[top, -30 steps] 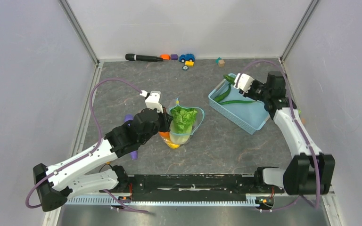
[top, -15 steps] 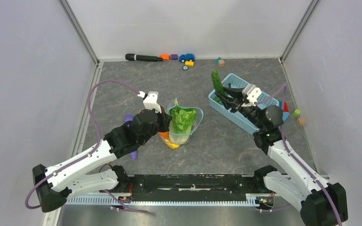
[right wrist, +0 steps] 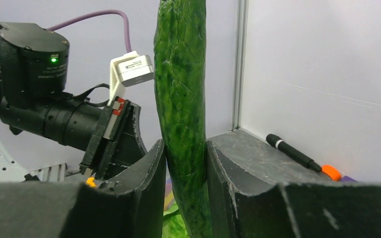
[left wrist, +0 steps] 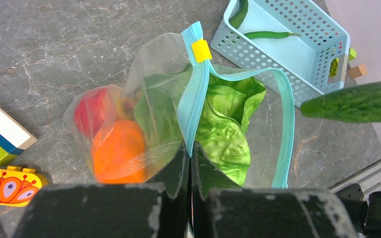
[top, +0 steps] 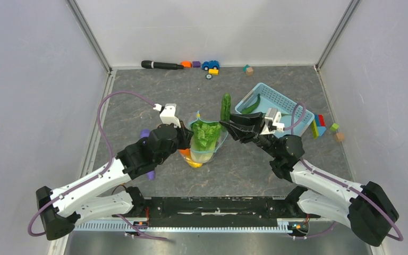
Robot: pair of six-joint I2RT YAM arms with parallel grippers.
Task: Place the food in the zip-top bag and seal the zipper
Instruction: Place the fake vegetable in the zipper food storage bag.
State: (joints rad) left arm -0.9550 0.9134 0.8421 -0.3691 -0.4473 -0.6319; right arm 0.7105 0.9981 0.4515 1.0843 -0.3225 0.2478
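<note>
The clear zip-top bag (top: 208,144) stands open at mid-table. It holds the green lettuce (left wrist: 228,131), an orange (left wrist: 119,148) and a red round fruit (left wrist: 92,106). My left gripper (left wrist: 189,148) is shut on the near side of the teal zipper (left wrist: 194,99) and holds the mouth up; in the top view it (top: 187,139) is at the bag's left. My right gripper (right wrist: 183,163) is shut on a long dark green cucumber (right wrist: 181,99), upright in the jaws. In the top view the cucumber (top: 226,107) is just right of the bag's mouth.
A light-blue basket (top: 287,109) at the right rear holds thin green pods (left wrist: 270,34). A purple thing (top: 145,132) shows partly under my left arm. A black stick (top: 162,65) and toy blocks (top: 210,66) lie along the back wall; more blocks (top: 319,126) at right.
My right arm has swung left from the basket to the bag's mouth, carrying the long green cucumber. My left gripper and the bag have stayed put.
</note>
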